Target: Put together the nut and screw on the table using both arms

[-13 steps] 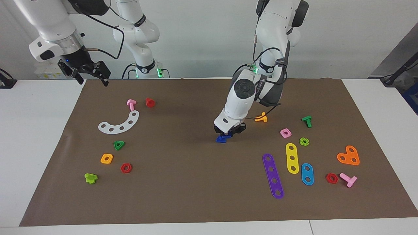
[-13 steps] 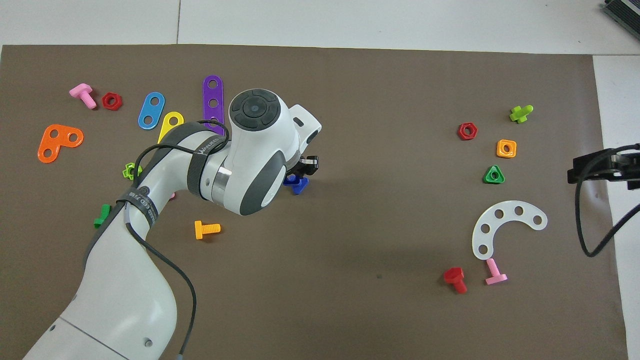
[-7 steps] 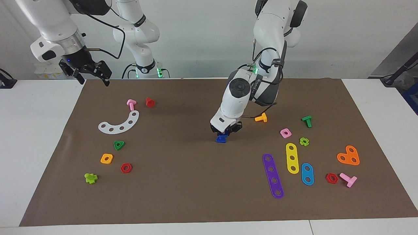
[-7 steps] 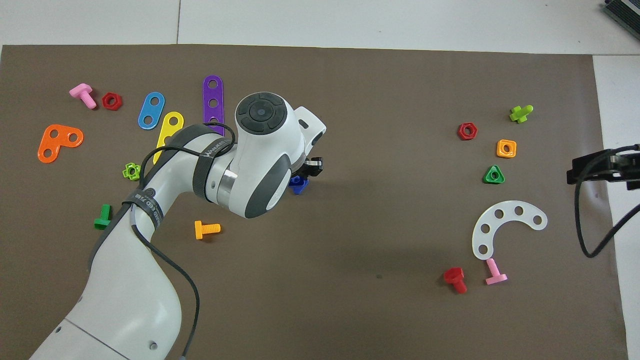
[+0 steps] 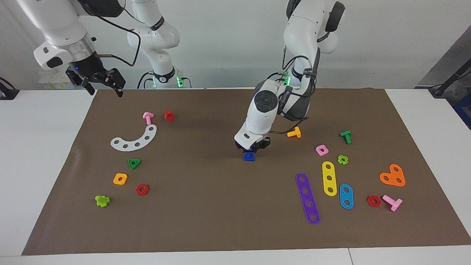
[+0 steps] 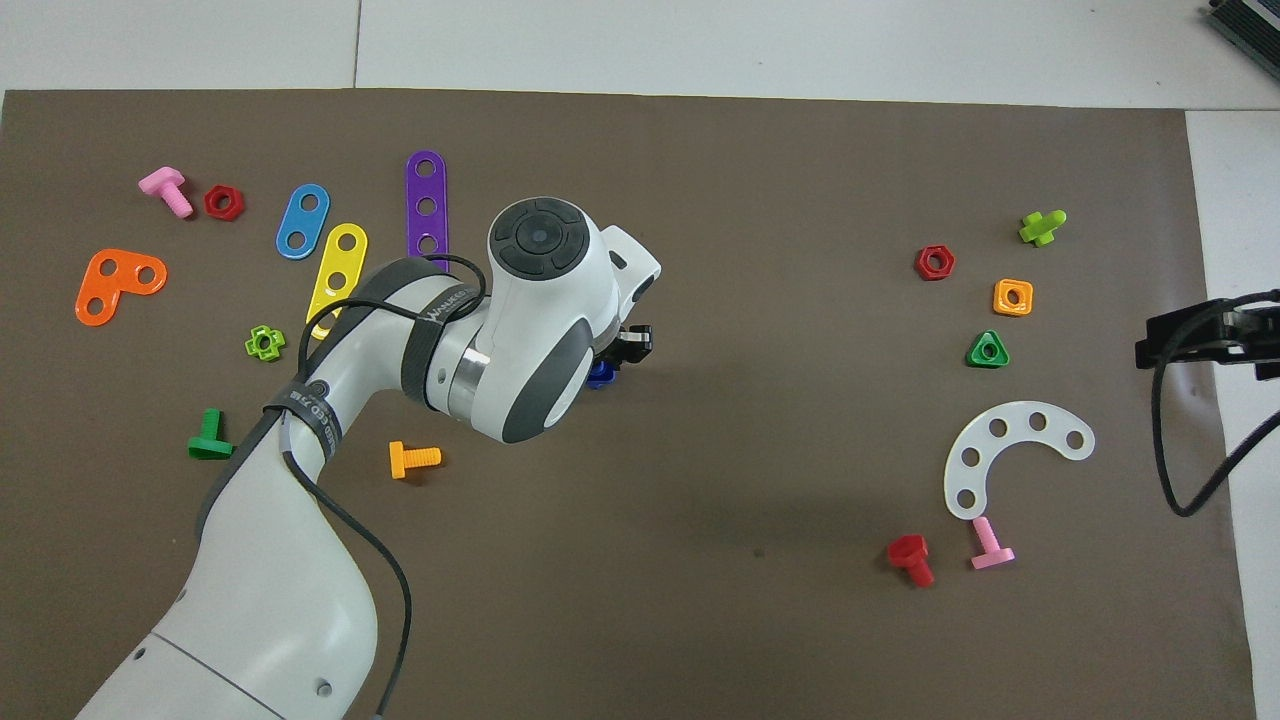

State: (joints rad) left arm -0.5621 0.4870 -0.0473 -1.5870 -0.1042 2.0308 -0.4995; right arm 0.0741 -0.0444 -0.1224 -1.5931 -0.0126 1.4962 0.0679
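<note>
While the small dark-blue plastic toy screw [image 5: 249, 156] sits near the middle of the brown mat on the white table [image 5: 220, 221], I read the left gripper [image 5: 252, 148] as pinched shut on its upper part, its flat wide end down against the mat or barely off it (I cannot tell which). I cannot make out a separate dark-blue square nut; the blue piece may already be both. In the overhead view the left arm's wrist hides nearly all of it, only a blue edge [image 6: 601, 374] showing. My right gripper [image 5: 96, 81] waits with its fingers spread, over the mat's edge at the right arm's end. I judge I am in the set-down step; next I need a clean release, leaving the screw standing on the mat
</note>
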